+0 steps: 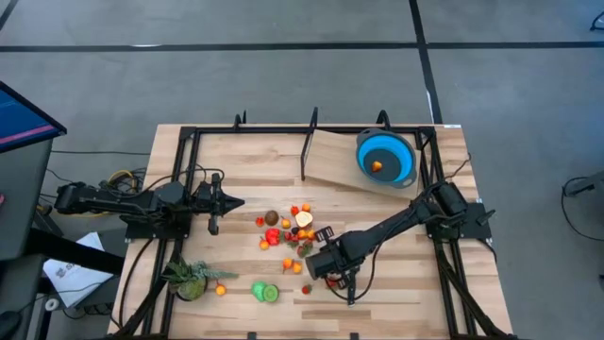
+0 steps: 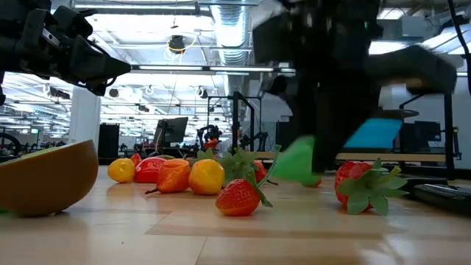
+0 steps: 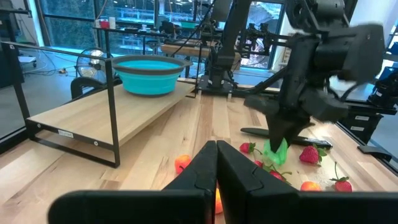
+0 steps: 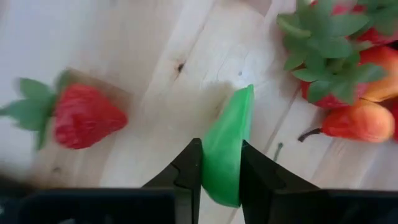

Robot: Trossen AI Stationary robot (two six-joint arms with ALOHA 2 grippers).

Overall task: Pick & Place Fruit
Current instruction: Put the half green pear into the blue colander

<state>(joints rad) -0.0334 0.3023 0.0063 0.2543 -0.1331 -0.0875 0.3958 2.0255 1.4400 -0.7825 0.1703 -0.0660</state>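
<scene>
Several small toy fruits (image 1: 288,231), red, orange and yellow, lie loose on the wooden table's middle. My right gripper (image 1: 316,262) stands at the pile's near right side, pointing steeply down, shut on a bright green fruit piece (image 4: 225,149), which also shows in the low view (image 2: 298,162). A strawberry (image 4: 84,115) lies beside it. The blue bowl (image 1: 385,158) sits on a raised board at the far right with one orange fruit (image 1: 377,165) inside. My left gripper (image 1: 236,202) waits shut at the table's left, level, touching nothing. My right gripper pinches the green piece's near end (image 4: 221,177) between its two fingers (image 4: 186,171), one on each flat side. The fingers come from above, slanting steeply down. The piece's pointed end (image 4: 247,93) sticks out past the fingertips, just above the tabletop.
A level wooden board (image 1: 330,161) under the bowl rests on a black frame (image 1: 307,142) along the far edge. A spiky green plant (image 1: 189,279) and green slices (image 1: 264,292) lie at the near left. A brown fruit half (image 2: 44,177) sits close to the low camera.
</scene>
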